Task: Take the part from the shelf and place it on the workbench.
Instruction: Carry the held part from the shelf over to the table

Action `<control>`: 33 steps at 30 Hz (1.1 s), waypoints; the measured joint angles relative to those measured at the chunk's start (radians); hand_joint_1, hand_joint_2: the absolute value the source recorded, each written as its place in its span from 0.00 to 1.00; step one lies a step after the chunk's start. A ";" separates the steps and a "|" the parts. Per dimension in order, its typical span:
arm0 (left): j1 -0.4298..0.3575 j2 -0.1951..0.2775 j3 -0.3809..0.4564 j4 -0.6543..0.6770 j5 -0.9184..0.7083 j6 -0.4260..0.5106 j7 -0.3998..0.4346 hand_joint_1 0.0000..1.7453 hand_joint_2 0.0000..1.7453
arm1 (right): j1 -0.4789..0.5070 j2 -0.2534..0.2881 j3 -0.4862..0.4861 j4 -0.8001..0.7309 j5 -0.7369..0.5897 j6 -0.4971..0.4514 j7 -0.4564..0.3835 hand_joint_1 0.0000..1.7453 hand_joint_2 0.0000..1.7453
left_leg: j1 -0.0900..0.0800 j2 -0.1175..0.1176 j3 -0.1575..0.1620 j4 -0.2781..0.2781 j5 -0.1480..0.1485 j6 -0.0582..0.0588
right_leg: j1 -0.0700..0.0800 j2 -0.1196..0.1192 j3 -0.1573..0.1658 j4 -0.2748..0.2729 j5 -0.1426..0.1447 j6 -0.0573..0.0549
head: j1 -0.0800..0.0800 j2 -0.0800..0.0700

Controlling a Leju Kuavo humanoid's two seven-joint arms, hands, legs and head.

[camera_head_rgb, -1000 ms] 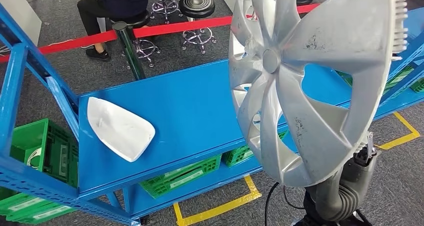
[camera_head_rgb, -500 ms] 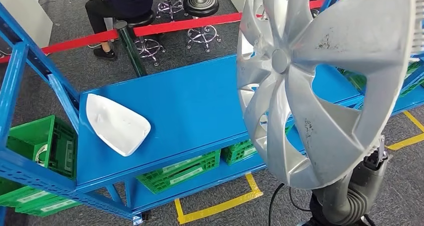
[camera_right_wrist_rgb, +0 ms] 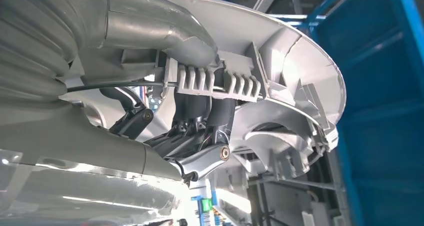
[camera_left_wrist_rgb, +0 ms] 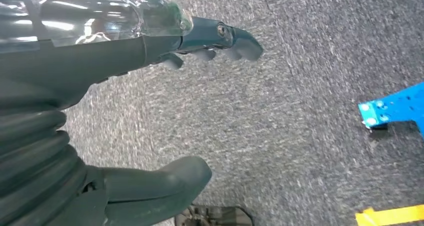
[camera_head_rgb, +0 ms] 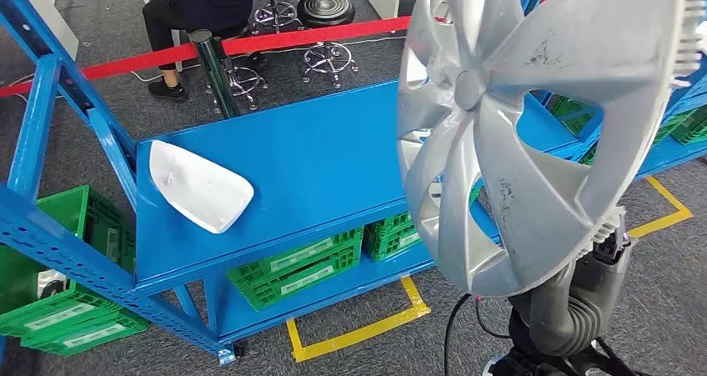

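- The right hand [camera_right_wrist_rgb: 200, 136] is clamped on the rim of the hubcap [camera_head_rgb: 534, 117]. It holds it up on edge, close to the head cam, over the right end of the blue table [camera_head_rgb: 317, 167].
- The left hand [camera_left_wrist_rgb: 165, 100] hangs down over the grey floor [camera_left_wrist_rgb: 300, 110]. Fingers apart, nothing in it.
- Change since 1 s ago: the whole pic slid a bit, so the cam moved. The hubcap sits about the same in the pic, so it's still just carried, not set down yet.
- My guess: next is carry it away to the workbench.
- Room: big bare blue patch betw. the hubcap and the white part [camera_head_rgb: 200, 186], which lies near the table's left end.
- Edges: table's front edge is close under the hubcap. Blue posts [camera_head_rgb: 108, 142] stand at the left.
- Green bins [camera_head_rgb: 300, 263] below.
- Far back: red tape [camera_head_rgb: 250, 42], stools [camera_head_rgb: 327, 9], a person [camera_head_rgb: 196, 5] sitting.
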 joint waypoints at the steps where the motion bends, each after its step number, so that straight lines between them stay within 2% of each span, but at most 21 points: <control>1: -0.001 -0.001 0.000 0.000 0.000 0.000 0.000 0.00 1.00 | 0.000 -0.001 0.000 0.000 0.000 0.001 0.000 1.00 1.00 | 0.001 0.002 -0.012 -0.002 0.012 0.007 | -0.001 0.001 -0.014 0.036 -0.041 0.004 | 0.003 0.000; 3: -0.002 -0.002 0.000 0.000 -0.001 0.000 0.000 0.00 1.00 | 0.000 -0.002 0.000 0.000 -0.001 0.002 0.000 1.00 1.00 | -0.002 0.002 -0.038 0.000 0.033 0.015 | -0.002 0.001 -0.043 0.157 -0.141 0.009 | 0.014 0.000; 4: -0.002 -0.002 0.001 0.000 -0.002 0.000 0.000 0.00 1.00 | 0.000 -0.002 -0.001 0.000 -0.001 0.002 0.000 1.00 1.00 | -0.004 0.003 -0.053 0.001 0.044 0.016 | -0.003 0.002 -0.051 0.216 -0.172 0.010 | 0.018 0.000; 6: -0.001 -0.003 0.001 0.001 -0.004 0.000 0.000 0.00 1.00 | 0.000 -0.003 -0.001 0.002 -0.001 0.005 0.001 1.00 1.00 | -0.009 0.003 -0.082 0.004 0.064 0.016 | -0.002 0.002 -0.032 0.257 -0.167 0.007 | 0.025 0.000; 7: -0.001 -0.003 0.001 0.001 -0.005 0.000 0.000 0.00 1.00 | 0.000 -0.003 0.000 0.002 -0.001 0.007 0.002 1.00 1.00 | -0.012 0.003 -0.096 0.006 0.073 0.016 | 0.000 0.002 0.001 0.225 -0.141 0.002 | 0.028 0.000; 9: -0.001 -0.004 0.002 0.001 -0.008 0.000 0.000 0.00 1.00 | -0.002 -0.003 0.000 0.003 -0.001 0.010 0.002 1.00 1.00 | -0.017 0.003 -0.115 0.010 0.088 0.012 | 0.006 0.002 0.104 0.083 -0.099 -0.015 | 0.033 0.000; 11: -0.001 -0.005 0.003 0.001 -0.011 0.000 -0.001 0.00 1.00 | -0.005 -0.004 0.000 0.003 -0.002 0.012 0.002 1.00 1.00 | -0.019 0.005 -0.126 0.013 0.103 0.003 | 0.013 0.002 0.183 -0.042 -0.097 -0.030 | 0.034 0.000; 12: -0.001 -0.006 0.004 0.001 -0.012 0.001 -0.001 0.00 1.00 | -0.005 -0.004 0.000 0.003 -0.002 0.013 0.002 1.00 1.00 | -0.019 0.007 -0.131 0.013 0.112 -0.003 | 0.017 0.002 0.196 -0.070 -0.101 -0.034 | 0.034 0.000; 14: 0.000 -0.005 0.004 0.001 -0.014 0.002 -0.001 0.00 1.00 | -0.006 -0.003 0.000 0.003 -0.007 0.017 0.002 1.00 1.00 | -0.018 0.011 -0.141 0.016 0.119 -0.015 | 0.016 0.000 0.186 -0.083 -0.088 -0.041 | 0.034 0.000; 15: 0.000 -0.004 0.005 0.002 -0.015 0.003 -0.001 0.00 1.00 | -0.006 -0.003 0.000 0.003 -0.014 0.021 0.002 1.00 1.00 | -0.018 0.011 -0.150 0.029 0.102 -0.020 | 0.013 -0.001 0.177 -0.088 -0.078 -0.047 | 0.032 0.000; 18: 0.000 -0.004 0.006 0.003 -0.017 0.003 -0.002 0.00 1.00 | -0.005 -0.004 0.000 0.004 -0.041 0.038 0.002 1.00 1.00 | -0.008 0.005 -0.195 0.168 -0.034 -0.037 | 0.011 -0.005 0.139 -0.089 -0.044 -0.058 | 0.012 0.000; 19: 0.000 -0.004 0.006 0.004 -0.017 0.003 -0.002 0.00 1.00 | -0.005 -0.004 0.000 0.006 -0.056 0.047 0.002 1.00 1.00 | -0.005 0.004 -0.208 0.232 -0.071 -0.042 | 0.012 -0.006 0.123 -0.085 -0.035 -0.058 | 0.008 0.000; 20: 0.000 -0.003 0.007 0.004 -0.019 0.003 -0.001 0.00 1.00 | -0.004 -0.004 -0.001 0.007 -0.078 0.061 0.002 1.00 1.00 | -0.002 0.004 -0.211 0.279 -0.084 -0.045 | 0.012 -0.007 0.105 -0.079 -0.025 -0.056 | 0.006 0.000; 22: 0.000 -0.002 0.010 0.004 -0.025 0.002 0.000 0.00 1.00 | -0.004 -0.004 -0.002 0.012 -0.152 0.112 0.001 1.00 1.00 | 0.001 0.004 -0.174 0.286 -0.047 -0.049 | 0.012 -0.008 0.067 -0.061 -0.009 -0.051 | 0.001 0.000; 24: -0.001 -0.002 0.015 0.004 -0.031 0.000 0.002 0.00 1.00 | -0.004 -0.004 -0.007 0.018 -0.238 0.180 0.001 1.00 1.00 | 0.001 0.004 -0.076 0.166 -0.004 -0.047 | 0.011 -0.008 0.032 -0.040 0.004 -0.043 | -0.004 0.000; 26: -0.004 -0.002 0.021 0.004 -0.036 -0.001 0.002 0.00 1.00 | -0.004 -0.004 -0.015 0.024 -0.293 0.230 0.001 1.00 1.00 | -0.002 0.002 0.008 0.039 -0.019 -0.037 | 0.012 -0.008 0.011 -0.025 0.015 -0.032 | -0.006 0.000; 27: -0.005 -0.002 0.023 0.004 -0.037 -0.001 0.003 0.00 1.00 | -0.005 -0.005 -0.018 0.028 -0.306 0.245 0.001 1.00 1.00 | -0.005 0.001 0.023 0.007 -0.031 -0.030 | 0.012 -0.009 0.007 -0.022 0.023 -0.026 | -0.007 0.000; 29: -0.004 -0.002 0.024 0.004 -0.038 -0.002 0.003 0.00 1.00 | -0.005 -0.006 -0.023 0.035 -0.317 0.261 0.000 1.00 1.00 | -0.007 0.000 0.016 -0.003 -0.023 -0.012 | 0.009 -0.009 0.003 -0.023 0.036 -0.014 | -0.007 0.000; 30: -0.004 -0.003 0.025 0.004 -0.039 -0.003 0.004 0.00 1.00 | -0.004 -0.008 -0.025 0.039 -0.321 0.265 0.000 1.00 1.00 | -0.006 0.000 0.008 -0.004 -0.012 -0.002 | 0.007 -0.007 -0.003 -0.016 0.024 -0.008 | -0.008 0.000; 31: -0.004 -0.003 0.027 0.004 -0.039 -0.003 0.004 0.00 1.00 | -0.004 -0.010 -0.027 0.042 -0.326 0.270 0.000 1.00 1.00 | -0.004 0.001 -0.002 -0.006 0.000 0.008 | 0.006 -0.005 -0.012 0.007 -0.006 -0.003 | -0.007 0.000; 33: -0.005 -0.003 0.029 0.004 -0.042 -0.004 0.004 0.00 1.00 | -0.003 -0.014 -0.029 0.049 -0.343 0.288 0.001 1.00 1.00 | -0.003 0.002 -0.029 -0.007 0.024 0.018 | 0.004 -0.003 -0.038 0.107 -0.108 0.005 | -0.003 0.000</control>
